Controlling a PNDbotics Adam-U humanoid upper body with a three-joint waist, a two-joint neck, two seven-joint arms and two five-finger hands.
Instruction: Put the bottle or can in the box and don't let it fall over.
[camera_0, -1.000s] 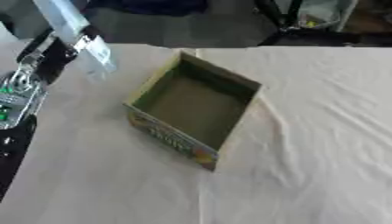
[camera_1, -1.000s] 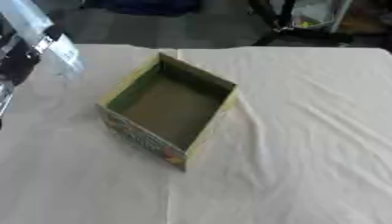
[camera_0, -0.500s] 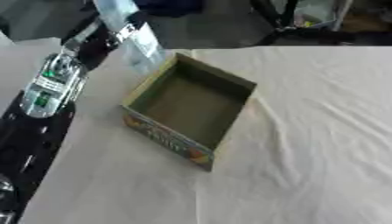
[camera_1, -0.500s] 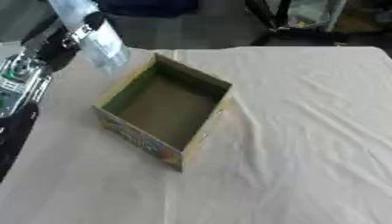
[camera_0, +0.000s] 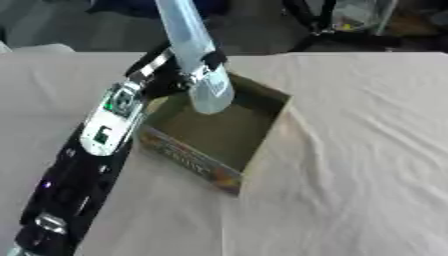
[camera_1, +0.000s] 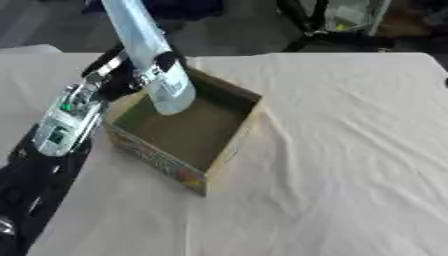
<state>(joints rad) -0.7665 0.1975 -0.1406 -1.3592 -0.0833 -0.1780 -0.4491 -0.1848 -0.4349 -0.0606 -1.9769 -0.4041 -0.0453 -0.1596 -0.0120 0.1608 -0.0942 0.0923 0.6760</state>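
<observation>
Holding the bottle (camera_0: 197, 55) in the left hand (camera_0: 171, 75), fingers curled round its lower half, with the base out over the near-left part of the open box (camera_0: 214, 135). The bottle is a tall, pale blue, translucent thing, leaning with its top toward 11 o'clock and its base hanging in the air above the box floor, not yet resting on anything as far as I can judge. The box sits on a cream tablecloth (camera_0: 350, 175), turned so one corner points to 5 o'clock. The right hand does not appear in either eye.

Risks as I read them:
- The lean is the main one. If I let go while the bottle is tilted like this, I expect it to tip toward 11 o'clock against the box wall or lie flat on the floor. It needs bringing upright first.
- The left wall of the box is close under my wrist. Lowering along the present line could catch the rim and shove or tip the box, which looks like light card.
- A tall, narrow bottle has little footing; withdrawing the fingers sideways could drag it over.

View differences: the left eye shows the forearm down to its lower end at 7 o'clock. The right eye shows more bare box floor at 4 o'clock of the bottle base (camera_1: 171, 102), hence room to set down there.
</observation>
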